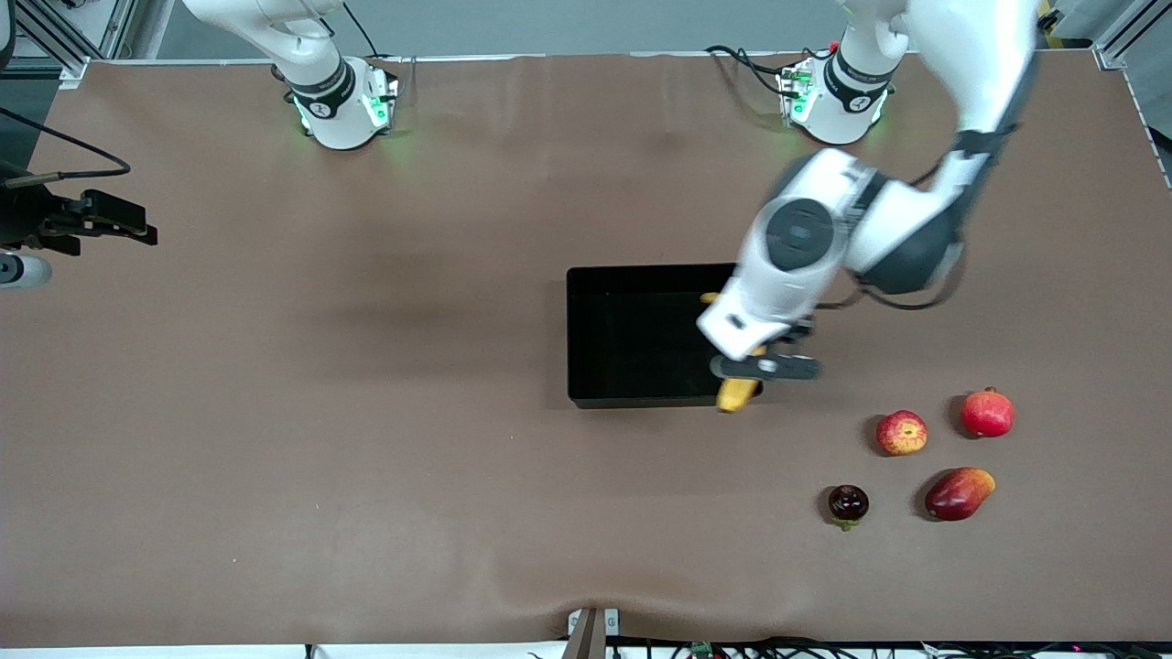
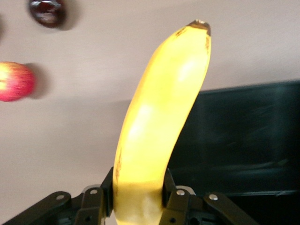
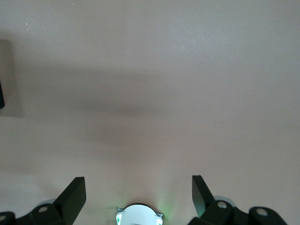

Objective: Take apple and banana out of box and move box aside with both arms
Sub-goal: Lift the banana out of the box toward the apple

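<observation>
- Five fruits are showing in the front view: one banana (image 1: 737, 394), one apple (image 1: 902, 432), one plain red crowned fruit (image 1: 987, 413), one red-orange mango (image 1: 959, 493) and one small dark, glossy, round fruit (image 1: 849, 502) with a green stem.
- One box (image 1: 632, 334) is sitting just right of the frame's centre on the brown table (image 1: 366, 412); it is a glossy black rectangular bin, open at the top, with low walls.
- Four fruits are lying in a loose cluster at the lower right of the frame, apart from one another; the apple, round and red with yellow streaks, is sitting at the cluster's upper left.
- The left hand (image 1: 760, 368) is hanging over the box's lower right corner, clamping the banana around its middle; the yellow tip is poking out past the box's near wall.
- The left wrist view is giving what the front view hides: the smooth, curved banana (image 2: 159, 126) is rising between the black fingers (image 2: 176, 199), with its dark tip uppermost, the box (image 2: 243, 140) at the frame's right, the apple (image 2: 14, 80) and the dark fruit (image 2: 47, 11) at the upper left.
- The right hand (image 1: 87, 220) is waiting at the left edge of the front frame, over the table.
- Only the right wrist view is showing that hand (image 3: 138, 194) spread wide, holding nothing, above bare table (image 3: 150, 70).
</observation>
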### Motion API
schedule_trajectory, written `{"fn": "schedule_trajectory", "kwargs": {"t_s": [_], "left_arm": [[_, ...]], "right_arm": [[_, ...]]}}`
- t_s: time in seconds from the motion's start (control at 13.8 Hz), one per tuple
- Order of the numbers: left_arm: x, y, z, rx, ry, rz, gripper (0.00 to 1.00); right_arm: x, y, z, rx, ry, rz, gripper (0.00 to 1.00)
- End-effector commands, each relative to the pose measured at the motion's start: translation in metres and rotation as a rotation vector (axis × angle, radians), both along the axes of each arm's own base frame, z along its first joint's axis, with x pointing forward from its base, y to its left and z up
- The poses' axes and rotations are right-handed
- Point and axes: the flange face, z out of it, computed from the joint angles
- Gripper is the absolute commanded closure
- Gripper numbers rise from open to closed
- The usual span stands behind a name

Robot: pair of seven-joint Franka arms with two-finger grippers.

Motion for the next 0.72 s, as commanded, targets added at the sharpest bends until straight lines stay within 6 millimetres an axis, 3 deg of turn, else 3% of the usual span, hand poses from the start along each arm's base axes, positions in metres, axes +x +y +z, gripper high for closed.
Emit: {"fn": "schedule_trajectory", "kwargs": {"t_s": [0.0,0.14,0.36,0.65], "left_arm": [[0.0,0.051,-0.005,0.02,0.082,-0.081,1.0],[0.006,0.087,-0.026,0.037,0.106,-0.085,1.0],[0.002,0.117,-0.065,0.115,0.09,-0.131,1.0],[-0.003,0.166,-0.111,0.052,0.088,-0.183,1.0]], "right_arm": [[-0.001,0.002,0.003,0.008,-0.007,-0.008,0.0],[-0.001,0.002,0.003,0.008,-0.007,-0.008,0.0],[-0.001,0.002,0.003,0.008,-0.005,-0.008,0.0],[-0.001,0.002,0.003,0.008,-0.007,-0.008,0.0]]}}
